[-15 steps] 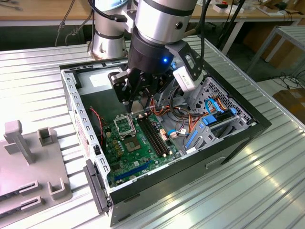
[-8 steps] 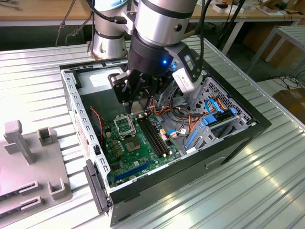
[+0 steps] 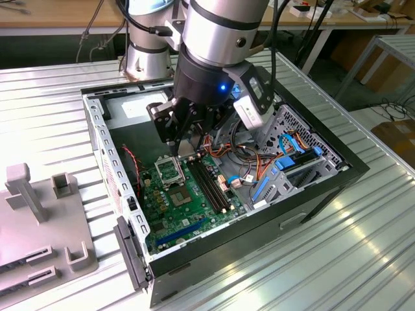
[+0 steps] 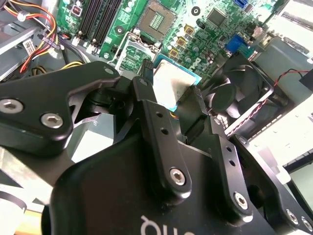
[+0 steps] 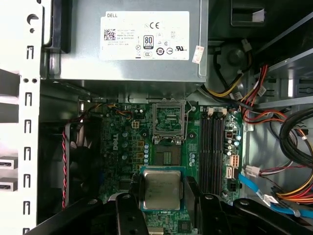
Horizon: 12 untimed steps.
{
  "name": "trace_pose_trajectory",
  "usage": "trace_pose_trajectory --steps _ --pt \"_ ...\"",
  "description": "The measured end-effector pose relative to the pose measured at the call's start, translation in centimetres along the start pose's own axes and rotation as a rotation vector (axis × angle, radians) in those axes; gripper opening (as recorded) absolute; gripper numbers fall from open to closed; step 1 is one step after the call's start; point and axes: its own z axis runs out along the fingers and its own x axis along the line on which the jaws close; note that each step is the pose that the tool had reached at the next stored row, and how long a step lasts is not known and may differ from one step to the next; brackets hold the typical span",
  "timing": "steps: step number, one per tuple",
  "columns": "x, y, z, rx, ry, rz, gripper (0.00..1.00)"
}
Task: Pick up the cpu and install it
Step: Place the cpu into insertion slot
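Robot arm reaching down into an open computer case (image 3: pixel 327 184) on a slatted metal table (image 3: pixel 363 259). Its gripper (image 3: pixel 188 154) is closed narrowly on the cpu (image 5: pixel 161 190). The fingers (image 5: pixel 191 191) pinch two opposite edges, and the chip is held level above the green board (image 3: pixel 194 217), silver face toward the wrist. The cpu is not in its seat. The socket (image 5: pixel 168 120), a metal frame with a dark centre, lies below it on the board. Black memory slots (image 5: pixel 212 147) run alongside. The chip's edges look roughly square to the socket frame.
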Motion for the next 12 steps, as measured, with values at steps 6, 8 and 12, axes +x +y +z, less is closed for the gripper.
trace_pose_trajectory --steps 6,8,12 --pt "0.0 -0.02 0.02 -0.0027 -0.0002 0.0 0.45" --pt "-0.05 -0.03 0.18 -0.0025 -0.0006 0.0 0.45" --pt "-1.18 -0.12 0.91 -0.0025 -0.0011 0.004 0.45"
